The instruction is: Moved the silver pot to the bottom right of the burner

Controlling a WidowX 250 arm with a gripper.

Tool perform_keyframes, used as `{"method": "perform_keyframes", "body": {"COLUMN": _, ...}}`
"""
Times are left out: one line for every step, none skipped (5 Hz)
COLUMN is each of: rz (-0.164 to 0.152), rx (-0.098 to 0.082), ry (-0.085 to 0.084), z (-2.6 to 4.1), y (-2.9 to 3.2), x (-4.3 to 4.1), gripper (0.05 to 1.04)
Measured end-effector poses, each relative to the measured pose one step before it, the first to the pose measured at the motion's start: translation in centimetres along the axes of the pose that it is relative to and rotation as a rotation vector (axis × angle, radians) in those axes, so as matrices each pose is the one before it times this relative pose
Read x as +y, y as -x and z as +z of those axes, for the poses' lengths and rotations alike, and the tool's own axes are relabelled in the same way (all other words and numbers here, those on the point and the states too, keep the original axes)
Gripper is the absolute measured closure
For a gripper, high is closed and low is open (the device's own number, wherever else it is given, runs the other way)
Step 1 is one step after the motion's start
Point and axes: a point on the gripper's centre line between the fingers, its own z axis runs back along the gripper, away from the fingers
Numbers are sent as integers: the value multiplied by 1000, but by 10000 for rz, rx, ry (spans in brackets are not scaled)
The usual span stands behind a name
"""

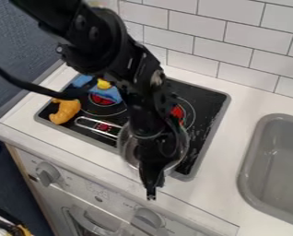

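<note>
Hanging in front of the silver pot, your claw points down toward the near edge of the white counter. You cannot tell whether it is released, clenched or grasping the pot, since dark parts overlap there. The pot lies at the near right of the black cooktop, much of its round, shiny metal body hidden behind your arm. Its long, looped handle reaches left across the near left burner. The far right burner is partly covered by your arm, its red centre peeking out. At the far left, you have a blue item, hard to make out, with a small, rounded yellow piece by it; left of them, a curved orange toy. To the right, the grey, round-cornered sink is cut off. Beyond, you face glossy white tiles with dark joints; on the near side, chunky grey knobs, the right one partly cut off.
</note>
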Motion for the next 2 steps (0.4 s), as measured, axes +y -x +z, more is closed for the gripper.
{"method": "perform_keyframes", "body": {"rz": 956, "rx": 108, "ry": 60, "z": 442, "y": 338, "x": 404, "gripper": 510}}
{"method": "perform_keyframes", "body": {"rz": 1677, "rx": 50, "ry": -211, "z": 2378, "y": 760, "x": 768, "gripper": 222}}
